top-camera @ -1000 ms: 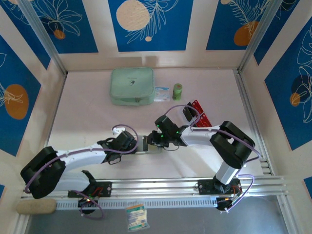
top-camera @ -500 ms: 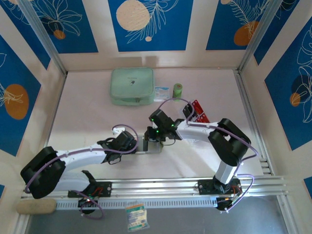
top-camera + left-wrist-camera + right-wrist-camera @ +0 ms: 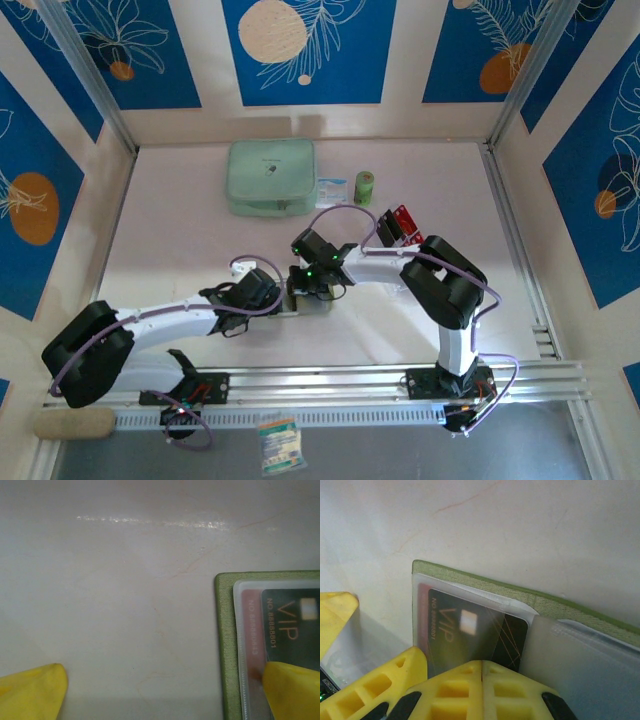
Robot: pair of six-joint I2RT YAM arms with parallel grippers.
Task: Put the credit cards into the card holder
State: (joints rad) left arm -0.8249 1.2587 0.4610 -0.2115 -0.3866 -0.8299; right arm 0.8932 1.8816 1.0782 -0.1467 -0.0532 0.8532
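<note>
Right hand [image 3: 482,674], closed, over black card [image 3: 470,630] lying lengthwise toward it in card holder [image 3: 470,583]

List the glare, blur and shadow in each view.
Top external: sharp, evenly lit, glare along the metal rail. Left wrist: a glare streak on the table; the black VIP card reads soft, the left gripper's fingertips blurred. Right wrist: a bright reflection on that card.
</note>
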